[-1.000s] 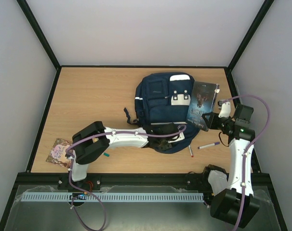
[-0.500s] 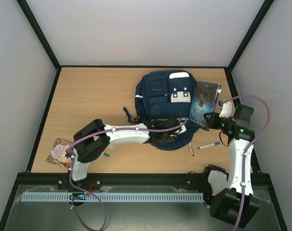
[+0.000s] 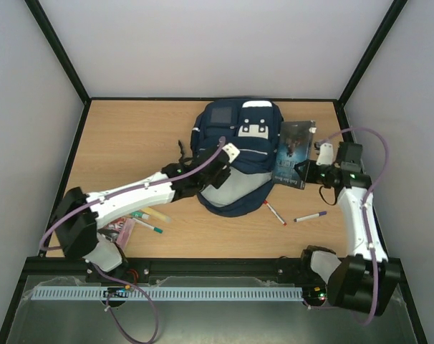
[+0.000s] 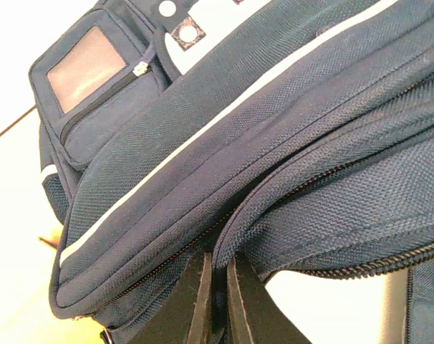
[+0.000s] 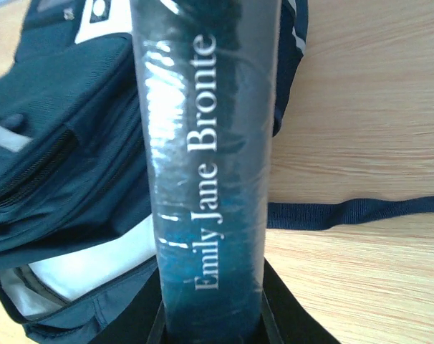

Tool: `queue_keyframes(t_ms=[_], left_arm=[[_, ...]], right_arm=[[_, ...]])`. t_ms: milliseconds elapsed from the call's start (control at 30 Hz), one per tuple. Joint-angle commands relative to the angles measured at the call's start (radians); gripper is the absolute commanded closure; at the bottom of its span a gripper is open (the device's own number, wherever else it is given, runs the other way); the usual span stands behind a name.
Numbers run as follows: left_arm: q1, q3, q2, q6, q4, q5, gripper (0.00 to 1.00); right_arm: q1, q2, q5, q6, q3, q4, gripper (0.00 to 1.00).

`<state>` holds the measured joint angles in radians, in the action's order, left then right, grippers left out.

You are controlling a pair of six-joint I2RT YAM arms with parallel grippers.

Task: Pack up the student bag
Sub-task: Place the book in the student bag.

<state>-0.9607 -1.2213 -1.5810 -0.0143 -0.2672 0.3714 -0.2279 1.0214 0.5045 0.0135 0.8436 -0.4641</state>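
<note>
The student bag point(image 3: 238, 147), navy with white stripes and patches, lies in the middle of the table with its pale lining point(image 3: 224, 192) showing at the near side. My left gripper point(image 3: 215, 173) is shut on the edge of the bag's zippered flap point(image 4: 274, 215); in the left wrist view the fabric edge runs down between the two dark fingers point(image 4: 197, 301), at the gripper point(image 4: 218, 276). My right gripper point(image 3: 314, 170) is shut on a dark teal book point(image 3: 293, 154), held upright just right of the bag. The book's spine point(image 5: 206, 179) fills the right wrist view, gripper point(image 5: 211, 315) around its lower end.
A red pen point(image 3: 276, 213) and a purple pen point(image 3: 310, 216) lie near the bag's front right. Green-capped markers point(image 3: 150, 226) and a pink booklet point(image 3: 121, 231) lie at the front left beside the left arm. A bag strap point(image 5: 360, 210) trails over the wood.
My left gripper has shut on the bag's flap and pulled it back and left; the bag shifted with it and its lining now shows. The right gripper with the book moved slightly left.
</note>
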Motion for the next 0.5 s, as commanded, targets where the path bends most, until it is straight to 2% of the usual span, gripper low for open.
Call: queue_keyframes(t_ms=[0,300,400,467], left_arm=[[0.013,0.079,0.126,0.106,-0.034,0.093,0.98],[0.012,0.138,0.299,0.195,-0.070,0.070,0.98],[0.021,0.122,0.289,0.198,-0.074,0.071,0.98],[0.045,0.091,0.261,0.186,-0.079,0.069,0.98]], right_arm=[[0.118,0.086,0.004,-0.013,0.100,0.095,0.99],[0.366,0.328,-0.005,-0.011,0.278,0.107,0.99],[0.378,0.389,0.002,-0.026,0.381,0.071,0.99],[0.373,0.367,-0.017,-0.027,0.444,0.041,0.99]])
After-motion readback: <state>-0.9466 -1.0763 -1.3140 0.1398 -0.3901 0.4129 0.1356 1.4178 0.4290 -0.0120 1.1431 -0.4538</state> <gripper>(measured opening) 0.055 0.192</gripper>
